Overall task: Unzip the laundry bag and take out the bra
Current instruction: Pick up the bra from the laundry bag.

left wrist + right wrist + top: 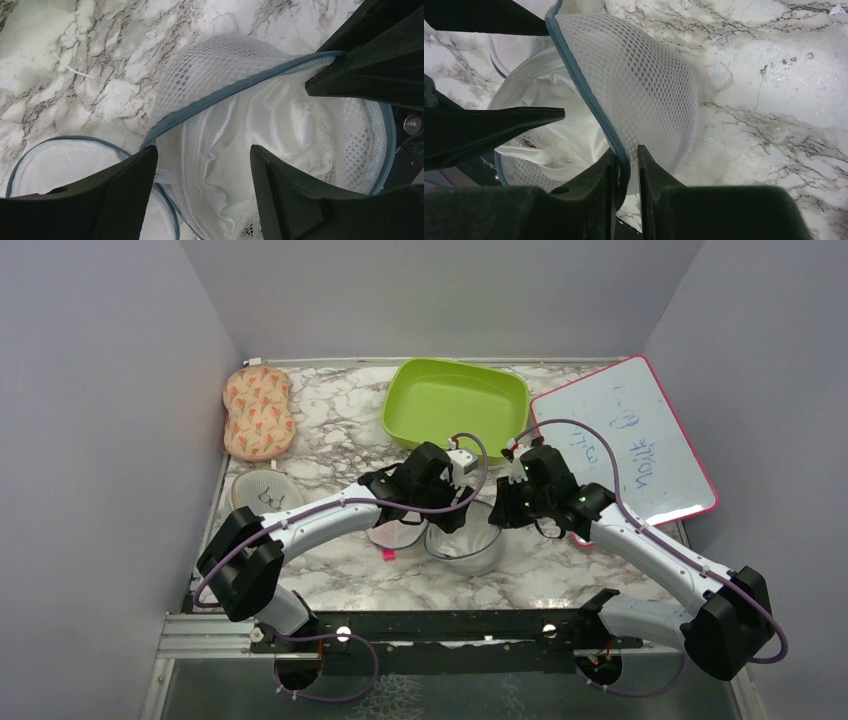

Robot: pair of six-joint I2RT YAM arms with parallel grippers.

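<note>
The laundry bag (468, 548) lies unzipped at mid-table, its white mesh dome (220, 65) tipped up and its other half (55, 165) flat beside it. The white satin bra (240, 145) lies bunched inside the open half and also shows in the right wrist view (559, 95). My left gripper (203, 149) is open, its fingers straddling the bra just above it without closing on it; it also shows in the top view (452, 512). My right gripper (627, 150) is slightly open around the bag's blue-grey zip rim (589, 95), not yet gripping it; it also shows in the top view (503, 518).
A green tub (455, 400) stands behind the bag. A pink-edged whiteboard (630, 440) lies at the right. An orange-patterned pad (258, 412) and a beige mesh round case with a bra icon (266, 492) lie at the left. A small pink scrap (387, 554) lies near the bag.
</note>
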